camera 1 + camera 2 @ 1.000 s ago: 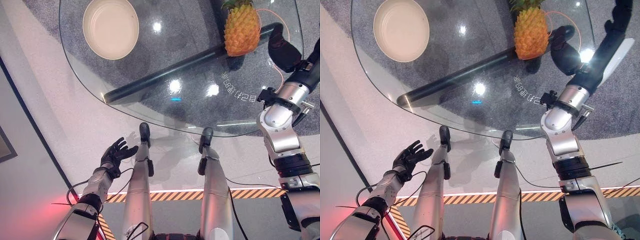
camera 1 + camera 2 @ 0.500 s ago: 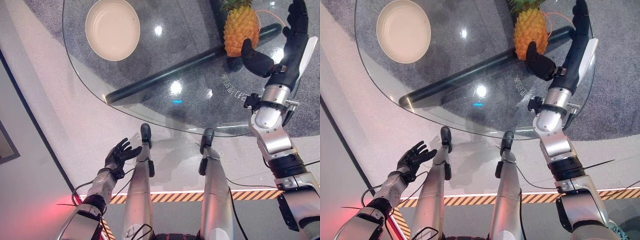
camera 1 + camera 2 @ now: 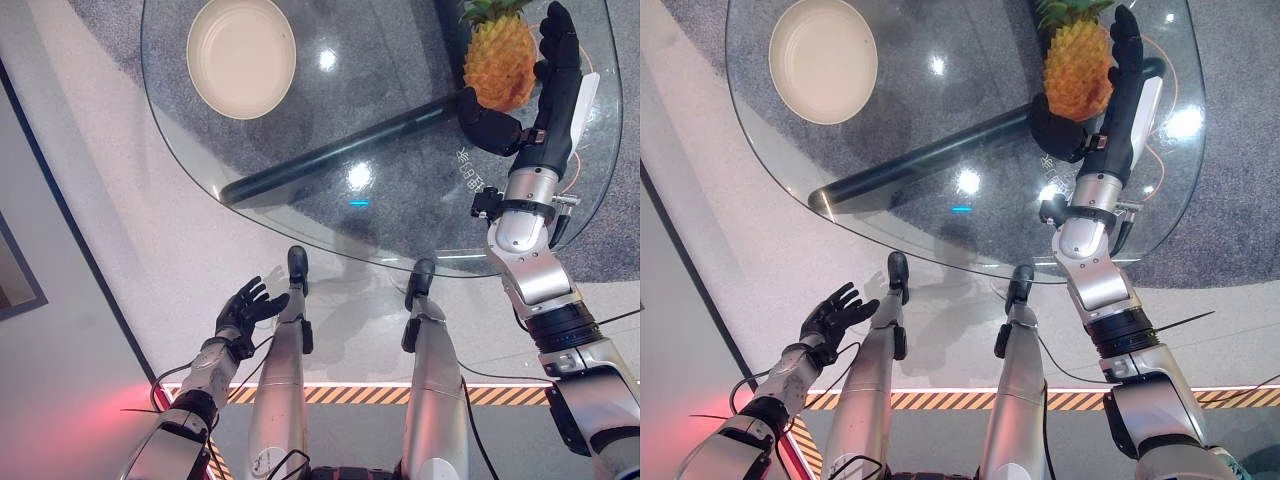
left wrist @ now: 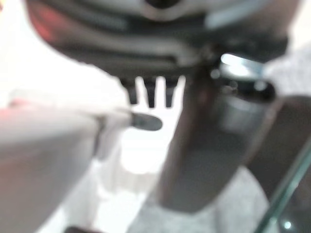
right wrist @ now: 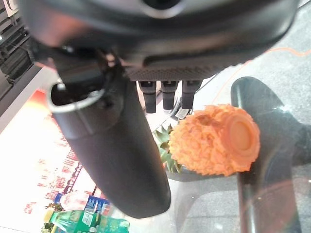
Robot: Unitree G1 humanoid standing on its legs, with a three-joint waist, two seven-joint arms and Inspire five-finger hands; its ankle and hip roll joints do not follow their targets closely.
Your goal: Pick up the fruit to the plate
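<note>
1. Pale lettering sits on the glass counter (image 3: 400, 200) just beside the right hand (image 3: 520, 110); it appears reversed and cannot be read.
2. Colourful printed packaging (image 5: 73, 213) shows beyond the counter in the right wrist view; its print is too blurred to read.

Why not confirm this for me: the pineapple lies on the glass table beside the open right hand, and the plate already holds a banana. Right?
One thing is wrong: the plate holds nothing, as the left eye view shows. The rest stands: the pineapple lies on the glass table between the thumb and straight fingers of the open right hand.
</note>
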